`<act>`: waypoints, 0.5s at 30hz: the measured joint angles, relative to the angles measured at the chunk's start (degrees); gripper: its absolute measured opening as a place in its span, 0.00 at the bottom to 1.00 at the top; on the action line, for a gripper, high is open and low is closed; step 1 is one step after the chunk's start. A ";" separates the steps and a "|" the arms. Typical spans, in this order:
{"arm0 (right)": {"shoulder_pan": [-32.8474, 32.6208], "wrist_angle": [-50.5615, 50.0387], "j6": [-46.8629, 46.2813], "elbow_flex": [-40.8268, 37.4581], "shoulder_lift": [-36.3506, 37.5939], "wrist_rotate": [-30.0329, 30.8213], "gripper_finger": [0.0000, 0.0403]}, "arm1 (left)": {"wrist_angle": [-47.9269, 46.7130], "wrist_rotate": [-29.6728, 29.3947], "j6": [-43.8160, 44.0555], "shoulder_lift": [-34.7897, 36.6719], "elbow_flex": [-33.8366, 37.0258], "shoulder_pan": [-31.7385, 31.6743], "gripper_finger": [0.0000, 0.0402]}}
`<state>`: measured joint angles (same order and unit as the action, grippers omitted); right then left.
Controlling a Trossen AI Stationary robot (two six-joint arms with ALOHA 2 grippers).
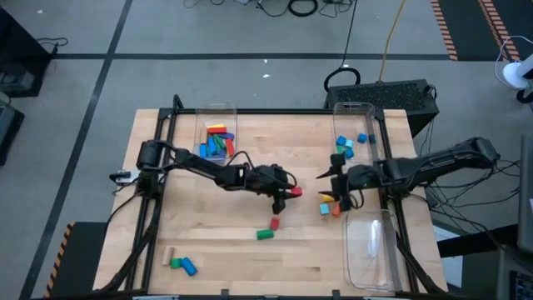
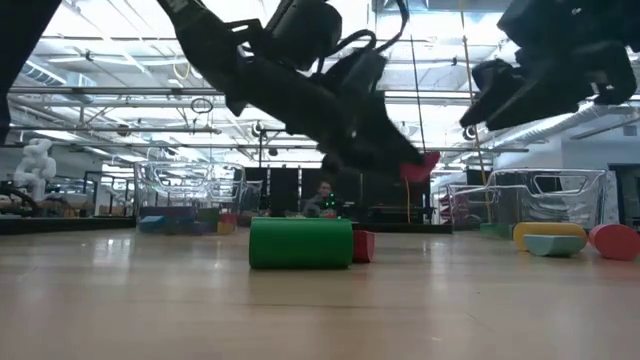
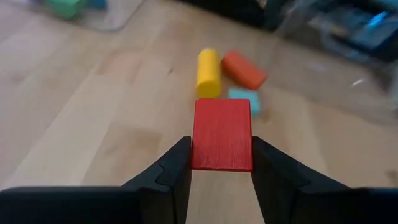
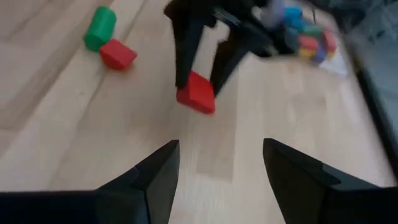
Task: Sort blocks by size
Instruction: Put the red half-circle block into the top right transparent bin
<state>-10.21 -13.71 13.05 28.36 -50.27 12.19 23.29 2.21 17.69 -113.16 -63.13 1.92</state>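
Note:
My left gripper [image 1: 293,192] is near the table's middle, shut on a red block [image 3: 222,134] that it holds above the wood. Just beyond it lie a yellow cylinder [image 3: 208,73], an orange block [image 3: 244,68] and a light blue block [image 3: 244,99]. My right gripper [image 4: 221,162] hovers open and empty over that cluster [image 1: 331,204], facing the left gripper. A green cylinder [image 1: 265,235] and a second red block [image 1: 274,223] lie flat on the table nearer the front. My left gripper pinches the red block by two opposite sides [image 3: 198,155] between its two fingers. The fingers slant down from the table's left. The block [image 2: 420,165] sticks out past the fingertips and hangs clear of the table.
A clear bin [image 1: 216,137] at the far left holds several coloured blocks. Another bin [image 1: 354,133] at the far right holds a few blue ones. A third bin [image 1: 371,250] stands at the near right. A plain wood, a green and a blue block [image 1: 179,262] lie near left.

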 joint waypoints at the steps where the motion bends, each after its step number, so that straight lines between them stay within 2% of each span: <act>1: -1.06 1.86 1.18 0.00 -1.51 1.39 0.53 | 1.23 1.80 0.28 0.00 0.00 -0.47 0.34; 4: -3.77 6.82 4.91 0.00 -5.84 5.43 0.53 | 4.61 5.65 2.34 0.01 -0.03 -1.75 0.34; 10: -6.00 13.84 11.50 0.00 -12.94 10.28 0.53 | 6.71 8.41 3.29 0.02 -0.02 -3.26 0.34; 15: -6.05 17.92 14.05 0.00 -16.69 10.49 0.53 | 6.98 9.54 4.45 0.02 -0.04 -3.66 0.34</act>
<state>-16.25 4.21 27.10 28.36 -66.96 22.68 30.27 11.75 22.14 -113.14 -63.18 -1.74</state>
